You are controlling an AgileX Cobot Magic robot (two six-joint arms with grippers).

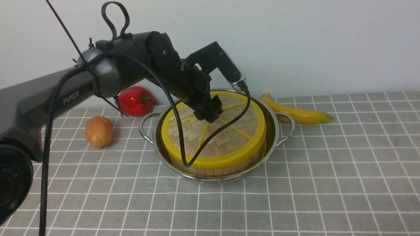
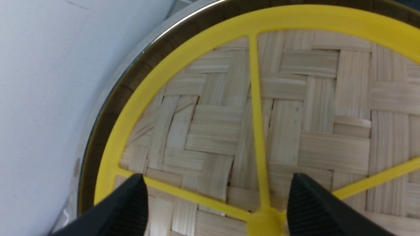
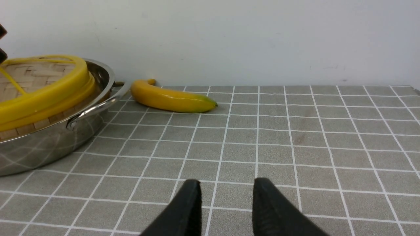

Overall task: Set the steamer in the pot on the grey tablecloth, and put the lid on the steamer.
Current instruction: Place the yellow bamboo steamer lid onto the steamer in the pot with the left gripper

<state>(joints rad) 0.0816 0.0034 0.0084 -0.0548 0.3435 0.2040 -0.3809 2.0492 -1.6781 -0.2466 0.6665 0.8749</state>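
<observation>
Lid [image 1: 213, 131] lies on steamer [image 1: 216, 168], which sits inside pot [image 1: 272, 131] on grey tablecloth [image 1: 328, 170]; both placements look done. L gripper [image 2: 216, 183] hangs over lid centre, jaws wide apart either side of hub [image 2: 265, 219], nothing held. R gripper [image 3: 226, 186] is low over cloth, well apart from pot, fingers part-open, empty. Judgement: lid light and stiff, weave thin and brittle; yellow rim smooth, prob. slippery. If reseating req'd, take hub or a spoke, not weave.

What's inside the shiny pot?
The steamer, with its lid on top. The lid hides the steamer's inside and the bottom of the pot.
</observation>
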